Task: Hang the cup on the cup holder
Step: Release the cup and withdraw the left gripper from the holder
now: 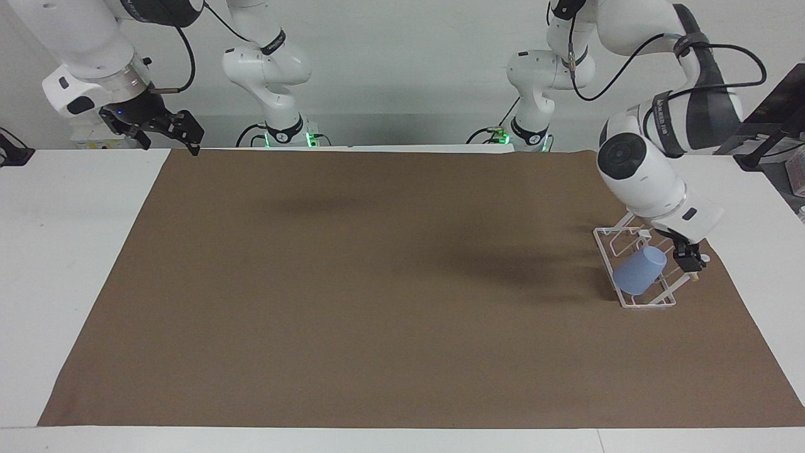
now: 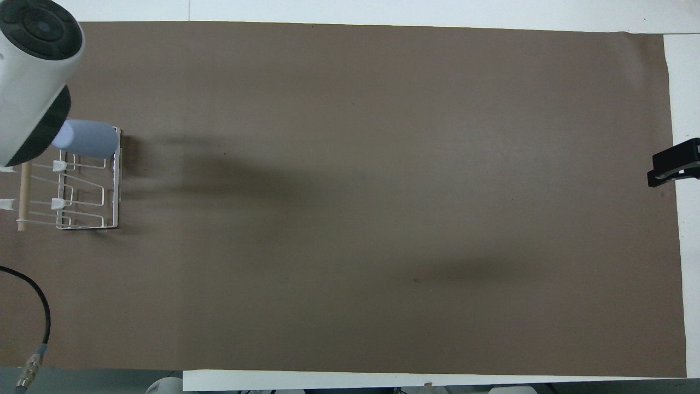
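The small light-blue plastic cup [image 1: 639, 270] sits tilted on a prong of the white wire cup holder [image 1: 636, 301], toward the left arm's end of the worktop. It looks light, rigid and smooth, best pinched across its wall. The left claw [image 1: 688, 260] hangs over the holder's wooden dowel, empty; its opening I cannot tell. The right claw [image 1: 168, 128] waits, spread and empty.

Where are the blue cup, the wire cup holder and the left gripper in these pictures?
blue cup [image 1: 638, 271], facing view, on its side wall.
wire cup holder [image 2: 87, 221], overhead view, on its base frame nearest the robots.
left gripper [image 1: 688, 258], facing view, at its black tip above the wire cup holder.
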`<state>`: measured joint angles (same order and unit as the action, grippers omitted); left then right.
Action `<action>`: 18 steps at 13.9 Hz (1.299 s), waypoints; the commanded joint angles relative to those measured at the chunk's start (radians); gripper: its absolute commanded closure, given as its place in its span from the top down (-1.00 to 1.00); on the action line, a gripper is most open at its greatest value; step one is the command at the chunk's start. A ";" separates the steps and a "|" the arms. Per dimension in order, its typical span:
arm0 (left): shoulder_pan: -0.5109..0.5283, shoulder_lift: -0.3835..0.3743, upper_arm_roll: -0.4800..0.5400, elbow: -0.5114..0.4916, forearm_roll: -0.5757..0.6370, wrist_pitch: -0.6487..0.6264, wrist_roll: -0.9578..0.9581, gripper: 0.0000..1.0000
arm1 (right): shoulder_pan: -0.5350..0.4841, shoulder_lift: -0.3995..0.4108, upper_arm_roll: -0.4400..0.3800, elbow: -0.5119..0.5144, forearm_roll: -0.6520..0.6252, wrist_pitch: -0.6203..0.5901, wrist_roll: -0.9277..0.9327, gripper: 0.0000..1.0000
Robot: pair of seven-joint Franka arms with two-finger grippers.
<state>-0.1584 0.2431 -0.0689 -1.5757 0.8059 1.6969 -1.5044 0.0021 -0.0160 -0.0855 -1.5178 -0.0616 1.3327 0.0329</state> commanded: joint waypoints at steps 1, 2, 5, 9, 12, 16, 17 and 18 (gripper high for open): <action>0.032 0.001 -0.005 0.057 -0.136 -0.048 0.191 1.00 | -0.005 -0.007 0.003 -0.004 0.000 -0.004 -0.024 1.00; 0.043 -0.011 -0.005 0.065 -0.216 -0.051 0.266 1.00 | -0.005 -0.009 0.003 -0.004 0.000 -0.004 -0.024 1.00; 0.109 -0.065 -0.002 0.066 -0.497 -0.101 0.529 1.00 | -0.005 -0.007 0.003 -0.004 0.000 -0.004 -0.024 1.00; 0.129 -0.096 -0.003 0.060 -0.643 -0.160 0.769 1.00 | -0.005 -0.007 0.003 -0.004 0.000 -0.004 -0.024 1.00; 0.151 -0.113 -0.003 0.059 -0.738 -0.198 1.118 1.00 | -0.004 -0.009 0.003 -0.004 0.000 -0.004 -0.024 1.00; 0.152 -0.151 -0.005 0.066 -0.737 -0.220 1.446 1.00 | -0.004 -0.009 0.003 -0.004 0.000 -0.004 -0.024 1.00; 0.151 -0.169 -0.006 0.065 -0.735 -0.218 1.454 1.00 | -0.004 -0.007 0.003 -0.005 0.000 -0.004 -0.024 1.00; 0.142 -0.176 -0.008 0.065 -0.738 -0.204 1.446 1.00 | -0.004 -0.009 0.003 -0.005 0.000 -0.004 -0.024 1.00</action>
<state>-0.0190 0.0991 -0.0681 -1.5101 0.0854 1.5030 -0.0950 0.0022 -0.0160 -0.0855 -1.5178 -0.0616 1.3327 0.0329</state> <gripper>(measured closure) 0.000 0.000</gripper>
